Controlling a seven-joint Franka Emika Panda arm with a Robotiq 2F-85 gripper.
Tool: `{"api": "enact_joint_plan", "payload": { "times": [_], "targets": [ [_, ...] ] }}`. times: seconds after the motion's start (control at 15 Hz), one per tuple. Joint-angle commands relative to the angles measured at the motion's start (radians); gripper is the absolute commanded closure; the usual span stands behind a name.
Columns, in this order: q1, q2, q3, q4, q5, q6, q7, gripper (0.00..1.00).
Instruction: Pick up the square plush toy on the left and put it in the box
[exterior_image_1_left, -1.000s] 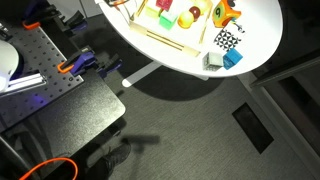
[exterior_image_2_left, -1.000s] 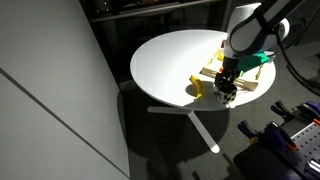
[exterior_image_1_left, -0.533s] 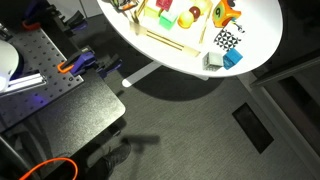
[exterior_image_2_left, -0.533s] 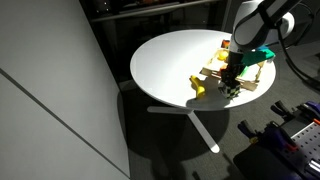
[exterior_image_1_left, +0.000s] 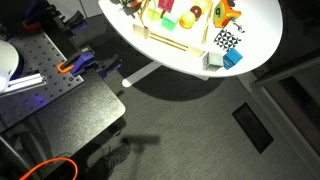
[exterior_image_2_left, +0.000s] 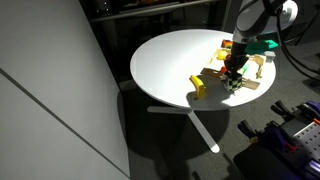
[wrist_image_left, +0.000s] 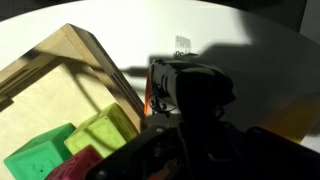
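Note:
A dark square plush toy (wrist_image_left: 195, 90) with a white tag fills the middle of the wrist view, just off the corner of the wooden box (wrist_image_left: 95, 60). My gripper (wrist_image_left: 192, 125) is shut on it, its fingers lost in the dark. In an exterior view the gripper (exterior_image_2_left: 234, 78) hangs at the near end of the box (exterior_image_2_left: 252, 86), with the dark toy (exterior_image_2_left: 231, 90) under it. Whether the toy is off the table I cannot tell. In an exterior view the box (exterior_image_1_left: 165, 42) shows; the gripper is cut off at the top edge.
A yellow toy (exterior_image_2_left: 198, 86) lies beside the box near the table edge. A checkered cube (exterior_image_1_left: 227, 40), a blue cube (exterior_image_1_left: 233, 58) and an orange-yellow toy (exterior_image_1_left: 225, 12) sit at the box's other end. Green blocks (wrist_image_left: 100, 130) lie inside the box.
The jaws have stayed closed on the dark plush toy. The gripper has shifted from the table's front edge back towards the box.

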Motion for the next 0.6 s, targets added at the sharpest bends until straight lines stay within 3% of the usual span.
{"api": "enact_joint_plan", "payload": {
  "times": [0.0, 0.53],
  "targets": [
    [-0.027, -0.041, 0.019, 0.026, 0.042, -0.053, -0.046, 0.94],
    [-0.064, -0.048, -0.015, 0.066, 0.042, -0.053, -0.041, 0.94]
  ]
}}
